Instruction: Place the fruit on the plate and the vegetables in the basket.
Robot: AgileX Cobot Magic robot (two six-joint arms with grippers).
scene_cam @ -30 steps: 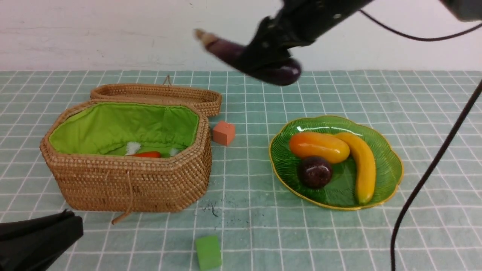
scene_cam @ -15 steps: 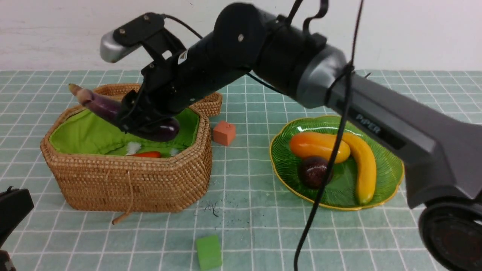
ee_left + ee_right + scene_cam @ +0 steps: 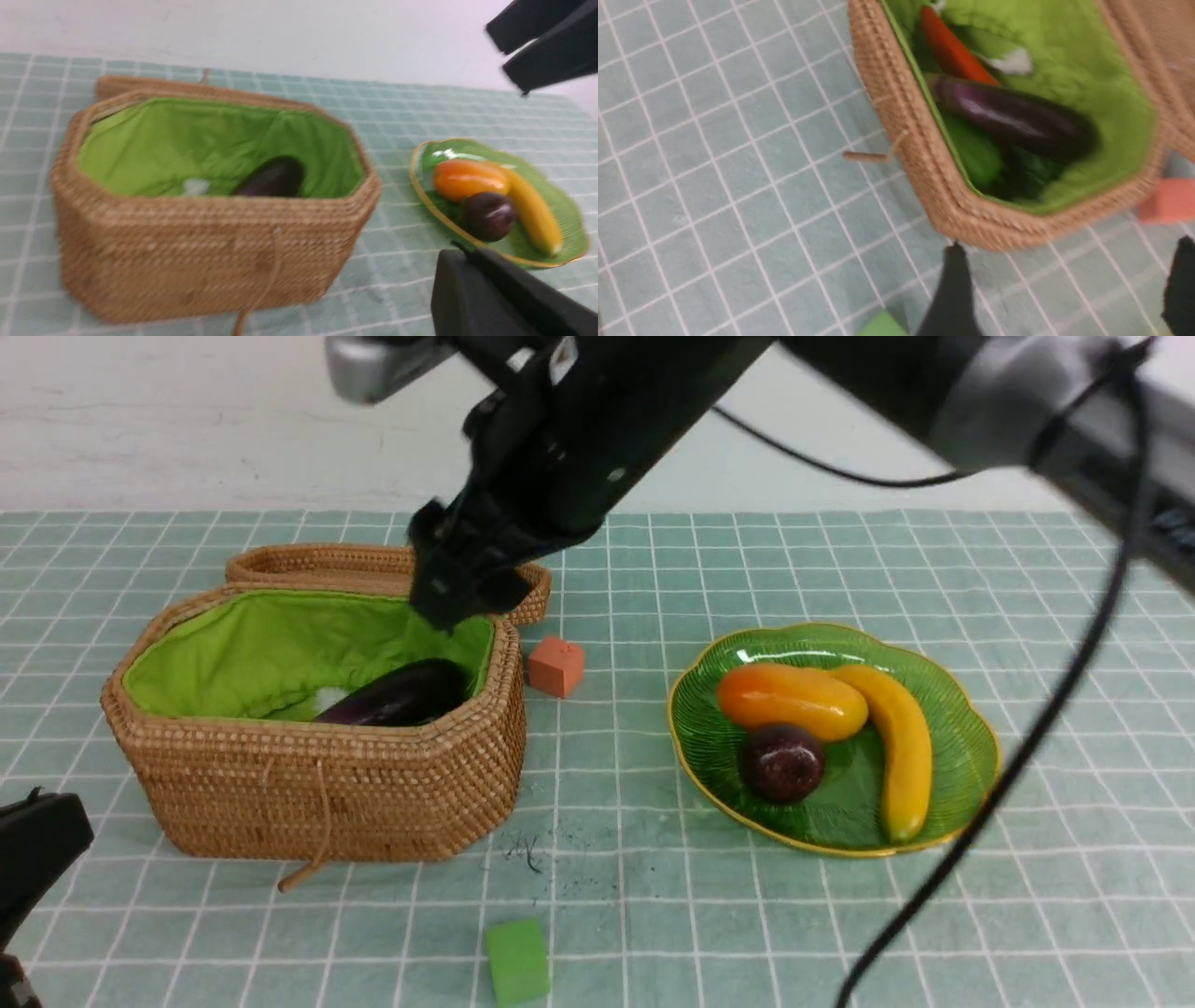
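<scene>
The dark purple eggplant lies free inside the green-lined wicker basket, on top of the orange carrot and the light green gourd. My right gripper hangs open and empty above the basket's right end. On the green plate rest the mango, the banana and the mangosteen. My left gripper stays well above the table at the near left, shut and holding nothing, a little in front of the basket.
The basket's woven lid lies open behind it. An orange cube sits by the basket's right side, and a green cube near the front edge. The right arm's cable dangles over the plate's right side.
My right gripper carried the eggplant over the basket, opened and let it drop in, then rose and drew back to the right. My left gripper stayed shut.
</scene>
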